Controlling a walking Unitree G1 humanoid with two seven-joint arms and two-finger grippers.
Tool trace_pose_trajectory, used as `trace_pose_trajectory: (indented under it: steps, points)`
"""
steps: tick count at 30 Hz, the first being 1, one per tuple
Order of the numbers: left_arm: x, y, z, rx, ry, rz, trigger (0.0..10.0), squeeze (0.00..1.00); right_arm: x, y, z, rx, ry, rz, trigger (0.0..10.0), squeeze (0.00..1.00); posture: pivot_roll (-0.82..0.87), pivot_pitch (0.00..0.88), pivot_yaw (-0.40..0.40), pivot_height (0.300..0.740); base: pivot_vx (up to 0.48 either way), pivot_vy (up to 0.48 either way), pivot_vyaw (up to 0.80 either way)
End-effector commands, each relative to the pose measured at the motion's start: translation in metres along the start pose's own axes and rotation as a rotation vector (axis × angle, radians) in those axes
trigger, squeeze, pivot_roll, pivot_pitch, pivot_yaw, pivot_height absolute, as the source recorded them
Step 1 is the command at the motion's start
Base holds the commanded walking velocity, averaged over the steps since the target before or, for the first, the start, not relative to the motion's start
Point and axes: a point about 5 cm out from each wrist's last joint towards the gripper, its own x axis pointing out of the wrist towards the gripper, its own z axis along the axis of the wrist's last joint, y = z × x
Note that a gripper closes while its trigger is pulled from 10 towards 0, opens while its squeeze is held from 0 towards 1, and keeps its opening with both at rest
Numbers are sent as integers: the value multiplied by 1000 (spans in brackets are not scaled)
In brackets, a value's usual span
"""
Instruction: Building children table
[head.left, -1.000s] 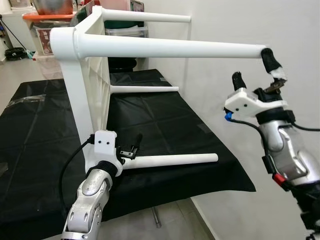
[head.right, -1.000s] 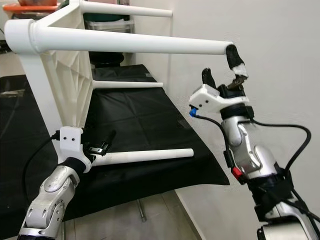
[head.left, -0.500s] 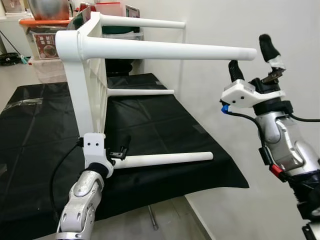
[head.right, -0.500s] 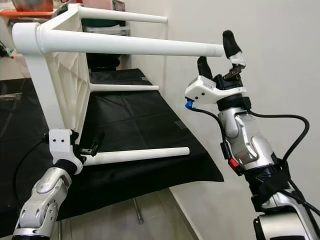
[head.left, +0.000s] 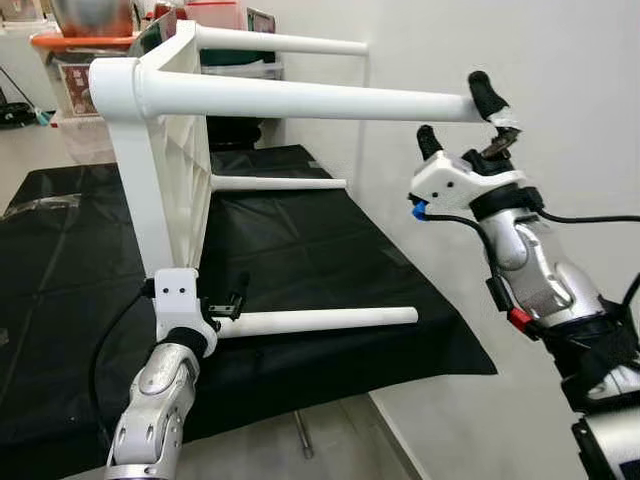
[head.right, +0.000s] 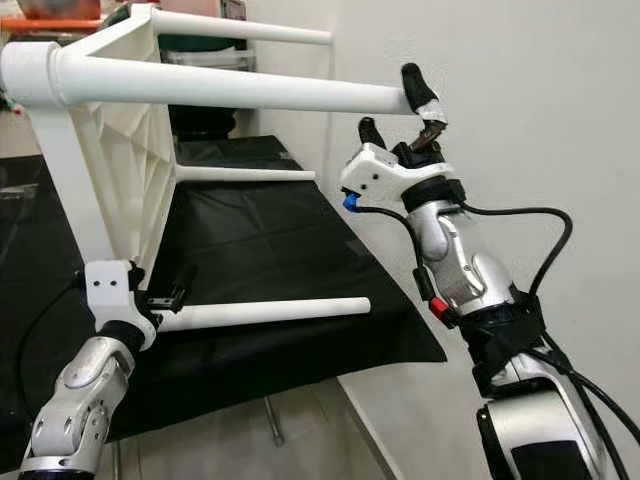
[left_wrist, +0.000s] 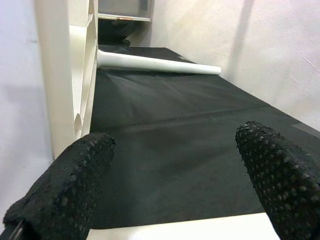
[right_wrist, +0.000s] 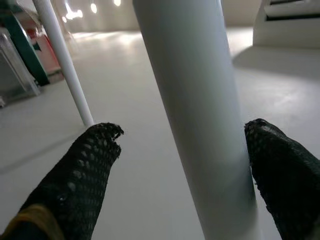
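The white children's table (head.left: 175, 170) lies on its side on a black-clothed bench (head.left: 300, 240), its legs pointing right. My right gripper (head.left: 457, 112) is open at the free end of the upper near leg (head.left: 300, 100), one finger on each side; in the right wrist view that leg (right_wrist: 195, 115) runs between the fingers (right_wrist: 75, 185). My left gripper (head.left: 232, 303) is open at the base of the lower near leg (head.left: 320, 320), where it meets the tabletop. The left wrist view shows both fingertips (left_wrist: 65, 195) wide apart, with that leg (left_wrist: 175, 232) just below them and the far lower leg (left_wrist: 155, 63) beyond.
A white wall (head.left: 560, 60) stands close behind my right arm. Storage boxes with an orange lid (head.left: 90, 45) are stacked at the back left. The black cloth ends at a front right corner (head.left: 470, 355), with grey floor (head.left: 330, 440) below it.
My right gripper has moved left from just past the upper leg's tip and now straddles its end. The left gripper stays at the lower leg's base. The camera has shifted slightly.
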Motion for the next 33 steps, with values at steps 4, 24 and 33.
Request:
trace_pose_trajectory:
  steps: [4, 24, 33]
  points:
    - [1, 4, -3, -2, 15, 18, 10000, 0, 5, 1, 5, 24, -17, 6, 0, 0, 9, 0, -60, 740, 0, 0, 0]
    - [6, 37, 16, 28, -32, 159, 10000, 0, 8, -7, -17, 33, 84, -22, 0, 0, 30, 0, -54, 740, 0, 0, 0]
    - [26, 86, 85, 188, -203, 206, 10000, 0, 17, -9, -16, 101, 108, -64, 0, 0, 58, 0, -51, 740, 0, 0, 0]
